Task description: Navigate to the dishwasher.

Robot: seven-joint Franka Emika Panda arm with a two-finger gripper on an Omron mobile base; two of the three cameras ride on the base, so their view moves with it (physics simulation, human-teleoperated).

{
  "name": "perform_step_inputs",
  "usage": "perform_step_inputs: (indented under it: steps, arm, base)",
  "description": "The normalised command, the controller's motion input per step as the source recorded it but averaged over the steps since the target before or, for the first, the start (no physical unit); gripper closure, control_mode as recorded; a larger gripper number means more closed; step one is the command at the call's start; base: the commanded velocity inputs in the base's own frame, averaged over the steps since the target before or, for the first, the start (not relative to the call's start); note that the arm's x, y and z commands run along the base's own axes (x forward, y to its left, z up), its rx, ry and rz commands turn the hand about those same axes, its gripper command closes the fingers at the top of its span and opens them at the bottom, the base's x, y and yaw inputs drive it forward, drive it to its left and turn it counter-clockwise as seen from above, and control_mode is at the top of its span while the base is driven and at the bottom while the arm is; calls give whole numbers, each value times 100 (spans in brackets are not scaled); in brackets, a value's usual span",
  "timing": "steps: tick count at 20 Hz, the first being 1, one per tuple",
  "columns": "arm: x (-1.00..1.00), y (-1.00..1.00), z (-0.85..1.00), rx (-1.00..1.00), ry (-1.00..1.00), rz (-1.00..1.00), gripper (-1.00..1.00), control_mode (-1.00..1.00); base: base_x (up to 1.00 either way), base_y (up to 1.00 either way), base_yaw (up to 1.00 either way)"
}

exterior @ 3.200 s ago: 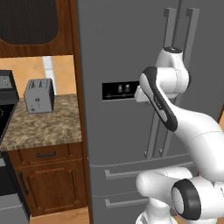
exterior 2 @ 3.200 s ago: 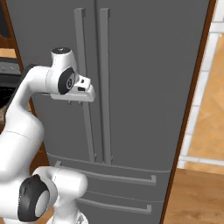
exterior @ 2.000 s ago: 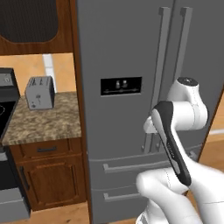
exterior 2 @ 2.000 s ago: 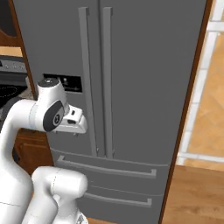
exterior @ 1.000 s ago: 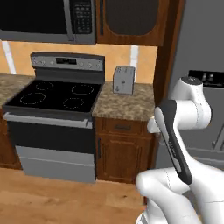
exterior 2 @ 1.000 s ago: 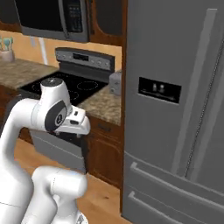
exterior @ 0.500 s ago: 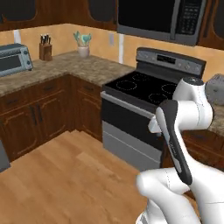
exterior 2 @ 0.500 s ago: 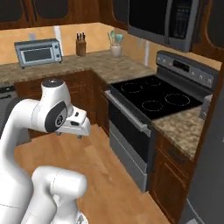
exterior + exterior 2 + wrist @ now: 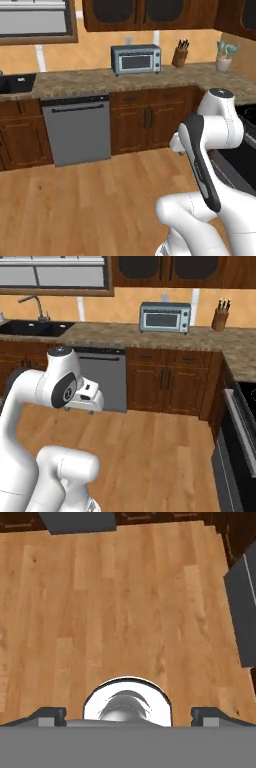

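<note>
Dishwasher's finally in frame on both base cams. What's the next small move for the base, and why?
Probably drive forward, veering a little left, toward the dishwasher. It sits under the counter across a stretch of bare wood floor, left of centre in the left base view, so the base seems neither close nor squared up. The gripper hangs over the floor, fingers wide apart, holding nothing.

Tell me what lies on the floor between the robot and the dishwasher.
Nothing: the left base view shows just bare wooden floor stretching from the arm to the dishwasher, and the hand view shows the same planks up to its grey panel.
</note>
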Motion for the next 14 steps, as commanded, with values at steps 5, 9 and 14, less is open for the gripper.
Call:
perform_step_inputs:
  steps: [5, 9, 14]
  arm:
    - [0, 0, 0, 0, 0, 0, -100, 100]
    - [0, 0, 0, 0, 0, 0, -100, 100]
    - [0, 0, 0, 0, 0, 0, -100, 100]
  base:
    - [95, 11, 53]
    - [100, 32, 9]
    - [100, 28, -2]
